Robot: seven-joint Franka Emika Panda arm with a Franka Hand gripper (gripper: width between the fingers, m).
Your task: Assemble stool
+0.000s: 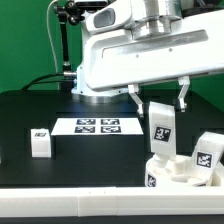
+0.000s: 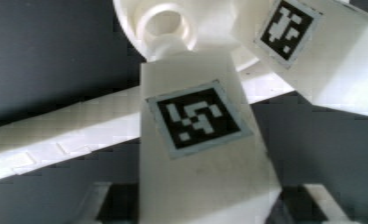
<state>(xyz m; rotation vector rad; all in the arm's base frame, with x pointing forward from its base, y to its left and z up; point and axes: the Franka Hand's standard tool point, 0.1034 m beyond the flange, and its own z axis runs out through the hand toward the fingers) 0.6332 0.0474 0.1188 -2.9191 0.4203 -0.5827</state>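
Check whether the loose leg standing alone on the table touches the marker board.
Apart. In the exterior view, the loose leg stands with its base on the dark table, and bare table shows between that base and the marker board.

In the exterior view the arm (image 1: 130,50) is running off the top of the frame. The seat (image 1: 190,178) is sitting at the lower right and partly masked by the leg (image 1: 160,128) standing in front of it. In the wrist view, blur is softening every edge. The frame edge is cutting off the hand (image 2: 207,205), hiding whether its fingers are pinching the leg.
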